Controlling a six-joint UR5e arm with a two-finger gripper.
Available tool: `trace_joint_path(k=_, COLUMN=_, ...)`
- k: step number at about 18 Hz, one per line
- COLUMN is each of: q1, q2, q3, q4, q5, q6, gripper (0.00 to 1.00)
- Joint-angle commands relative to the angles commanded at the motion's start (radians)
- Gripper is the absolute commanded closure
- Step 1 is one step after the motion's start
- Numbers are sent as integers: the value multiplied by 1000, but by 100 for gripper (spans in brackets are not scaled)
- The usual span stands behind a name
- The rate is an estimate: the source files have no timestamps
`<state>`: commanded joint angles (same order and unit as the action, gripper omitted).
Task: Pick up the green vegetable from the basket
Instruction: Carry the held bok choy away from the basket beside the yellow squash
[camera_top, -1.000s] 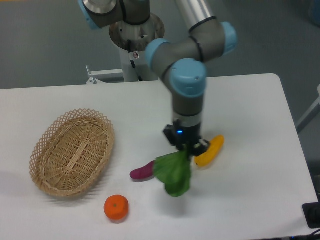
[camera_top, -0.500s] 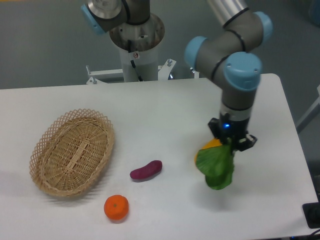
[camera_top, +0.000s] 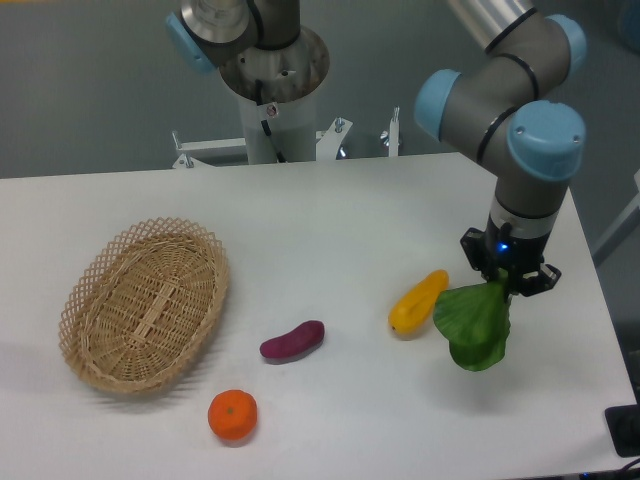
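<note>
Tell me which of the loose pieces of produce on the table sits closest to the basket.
The orange, just off the near right edge of the basket. The purple vegetable lies farther right, the yellow vegetable farther still.

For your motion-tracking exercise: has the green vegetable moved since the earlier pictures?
Yes. The green vegetable, held in the hand, has travelled rightward: earlier it hung left of the yellow vegetable, now right of it.

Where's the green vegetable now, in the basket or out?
Out. The green vegetable hangs from the gripper near the table's right edge, right of the yellow vegetable. The basket sits empty at far left.
</note>
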<state>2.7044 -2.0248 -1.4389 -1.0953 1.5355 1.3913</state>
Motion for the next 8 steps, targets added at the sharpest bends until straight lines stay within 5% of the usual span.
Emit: trace_joint_path(k=8, q1=3, q2=-8, q3=14, q4=2, q5=3, q6=2, gripper=77)
